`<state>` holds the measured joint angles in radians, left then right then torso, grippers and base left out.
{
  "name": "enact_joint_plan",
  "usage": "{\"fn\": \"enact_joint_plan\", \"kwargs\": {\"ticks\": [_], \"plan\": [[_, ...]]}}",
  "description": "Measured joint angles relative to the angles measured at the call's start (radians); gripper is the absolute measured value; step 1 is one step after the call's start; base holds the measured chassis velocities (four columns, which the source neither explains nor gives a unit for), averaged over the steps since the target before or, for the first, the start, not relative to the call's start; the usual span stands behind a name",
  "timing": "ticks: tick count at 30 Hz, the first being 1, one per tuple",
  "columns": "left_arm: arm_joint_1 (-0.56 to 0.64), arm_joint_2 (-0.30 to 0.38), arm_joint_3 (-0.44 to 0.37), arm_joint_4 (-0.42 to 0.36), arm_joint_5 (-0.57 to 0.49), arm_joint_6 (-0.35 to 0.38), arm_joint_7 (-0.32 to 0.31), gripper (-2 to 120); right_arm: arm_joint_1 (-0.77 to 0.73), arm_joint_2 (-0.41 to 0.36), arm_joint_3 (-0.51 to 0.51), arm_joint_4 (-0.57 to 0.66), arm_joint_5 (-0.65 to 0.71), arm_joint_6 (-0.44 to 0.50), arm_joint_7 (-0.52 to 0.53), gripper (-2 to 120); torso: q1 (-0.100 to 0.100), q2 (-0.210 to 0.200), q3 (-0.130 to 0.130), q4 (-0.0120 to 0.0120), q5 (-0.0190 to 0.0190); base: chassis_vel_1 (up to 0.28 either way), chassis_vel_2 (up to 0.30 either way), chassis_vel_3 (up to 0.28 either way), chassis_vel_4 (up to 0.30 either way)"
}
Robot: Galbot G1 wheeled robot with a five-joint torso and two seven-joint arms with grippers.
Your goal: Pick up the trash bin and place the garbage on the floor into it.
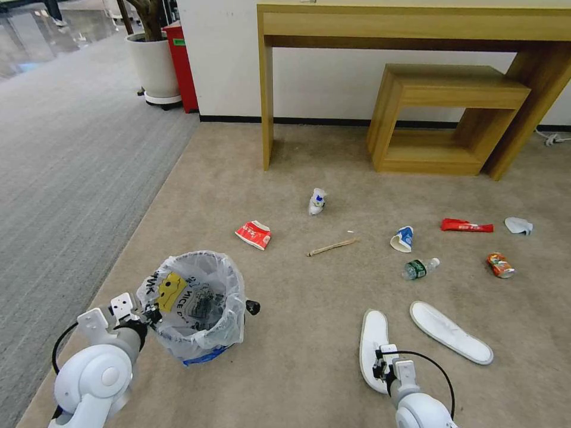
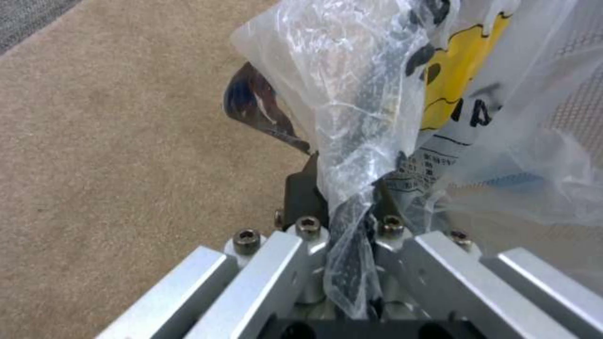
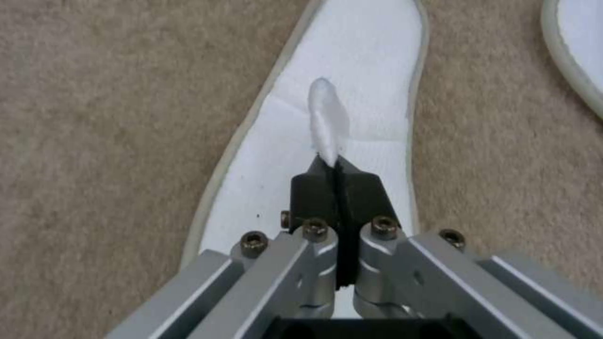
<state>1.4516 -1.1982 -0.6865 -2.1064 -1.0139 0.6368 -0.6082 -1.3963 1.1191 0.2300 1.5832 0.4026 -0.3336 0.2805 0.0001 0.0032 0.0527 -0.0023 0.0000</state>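
Note:
The trash bin (image 1: pixel 196 309), lined with a crinkly white bag, is held up at the front left over the beige floor (image 1: pixel 309 309). My left gripper (image 1: pixel 151 315) is shut on its rim and bag (image 2: pixel 352 141). My right gripper (image 1: pixel 379 364) is low over the nearer white slipper (image 1: pixel 373 339) and is shut on a pinched fold of its fabric (image 3: pixel 327 122). The second slipper (image 1: pixel 450 331) lies to its right. Farther out lie a red-white carton (image 1: pixel 253 234), two paper cups (image 1: pixel 317 201) (image 1: pixel 404 239), a wooden stick (image 1: pixel 333 246), a green bottle (image 1: pixel 420 268), a red wrapper (image 1: pixel 466 226), an orange can (image 1: pixel 499 265) and a white tissue (image 1: pixel 518 225).
A wooden desk (image 1: pixel 416 27) and a low wooden stool (image 1: pixel 446 113) stand against the far wall. Grey ribbed carpet (image 1: pixel 65 166) runs along the left, with a white planter (image 1: pixel 153 68) and a red box (image 1: pixel 181 65) at its far end.

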Motion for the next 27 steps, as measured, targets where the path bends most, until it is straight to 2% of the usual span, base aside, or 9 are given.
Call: {"fn": "enact_joint_plan", "kwargs": {"ticks": [8,14,20,23,24,27], "plan": [[0.007,0.005,-0.001,0.011,0.014,-0.001,0.007,0,-0.013,-0.019,0.023,0.020,0.002,0.069,-0.033,0,0.000,0.000,0.000,0.0000,0.0001,0.000,0.000,0.000,0.000],[0.006,-0.001,0.006,0.023,0.028,-0.003,0.013,0,-0.056,-0.061,0.077,0.110,0.013,0.092,-0.046,0,0.000,0.000,0.000,0.0000,0.0000,0.000,0.000,0.000,0.000],[0.005,0.000,0.009,0.033,0.035,-0.003,0.017,0,-0.079,-0.084,0.123,0.146,0.011,0.136,-0.065,0,0.000,0.000,0.000,0.0000,0.0000,0.000,0.000,0.000,0.000],[0.007,-0.004,0.017,0.034,0.045,-0.003,0.024,0,-0.095,-0.094,0.168,0.168,0.010,0.216,-0.128,0,0.000,0.000,0.000,0.0000,0.0000,0.000,0.000,0.000,0.000],[0.007,-0.004,0.017,0.034,0.045,-0.003,0.024,0,-0.095,-0.094,0.168,0.168,0.010,0.216,-0.128,0,0.000,0.000,0.000,0.0000,0.0000,0.000,0.000,0.000,0.000],[0.007,-0.011,0.026,0.033,0.053,-0.003,0.027,0,-0.101,-0.098,0.195,0.182,0.025,0.306,-0.227,0,0.000,0.000,0.000,0.0000,0.0001,0.000,0.000,0.000,0.000]]}}
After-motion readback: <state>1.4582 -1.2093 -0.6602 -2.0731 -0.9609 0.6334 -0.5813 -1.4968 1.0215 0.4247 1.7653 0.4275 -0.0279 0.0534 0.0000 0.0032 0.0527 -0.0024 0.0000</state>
